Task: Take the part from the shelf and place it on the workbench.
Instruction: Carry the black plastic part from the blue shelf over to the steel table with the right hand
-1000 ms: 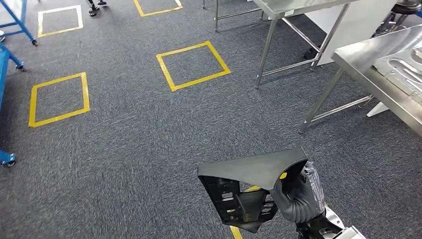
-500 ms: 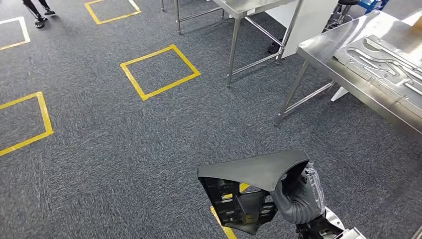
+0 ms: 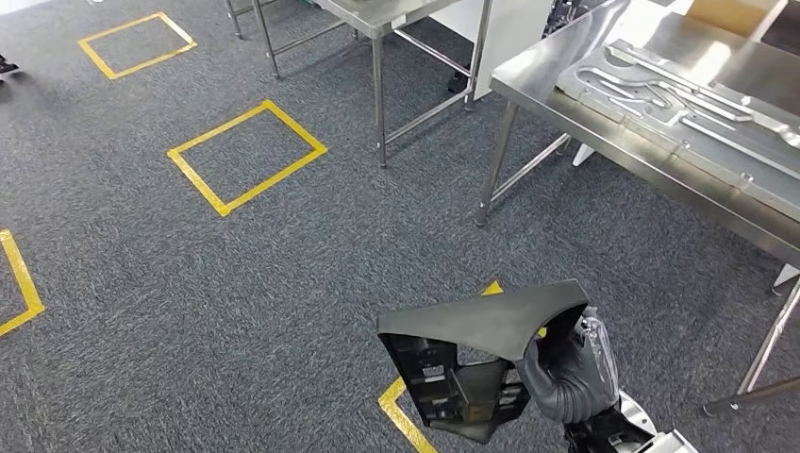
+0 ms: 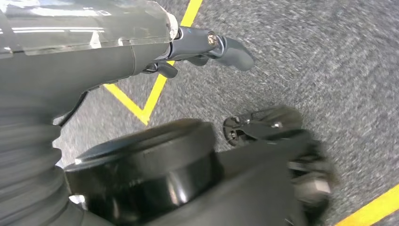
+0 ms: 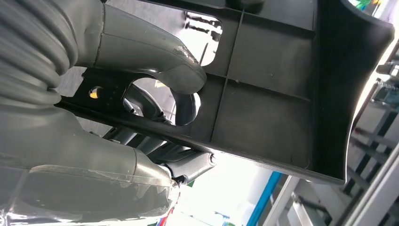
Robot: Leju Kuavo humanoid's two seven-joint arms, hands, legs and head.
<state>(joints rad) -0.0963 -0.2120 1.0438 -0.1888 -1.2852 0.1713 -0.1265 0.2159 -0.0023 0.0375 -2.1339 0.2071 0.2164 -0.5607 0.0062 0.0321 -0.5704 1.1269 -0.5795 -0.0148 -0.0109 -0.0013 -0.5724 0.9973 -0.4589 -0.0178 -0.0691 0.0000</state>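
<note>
The black part [image 3: 476, 354] is held up over the grey carpet [image 3: 236, 283] by the right hand [image 3: 564, 373], fingers wrapped around it. The left hand [image 4: 202, 44] is hung low with nothing in it, fingers apart. The workbench [image 3: 660, 142] is near.

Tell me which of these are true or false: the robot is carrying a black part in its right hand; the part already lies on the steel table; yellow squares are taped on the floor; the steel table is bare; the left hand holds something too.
1. The right hand holds the black plastic part. True.
2. The part lies on the steel workbench. False: it is in the hand, above the carpet.
3. Yellow tape squares mark the floor. True.
4. The workbench is bare. False: a shaped metal panel lies on it.
5. The left hand holds something. False: its fingers hang over the carpet, holding nothing.
</note>
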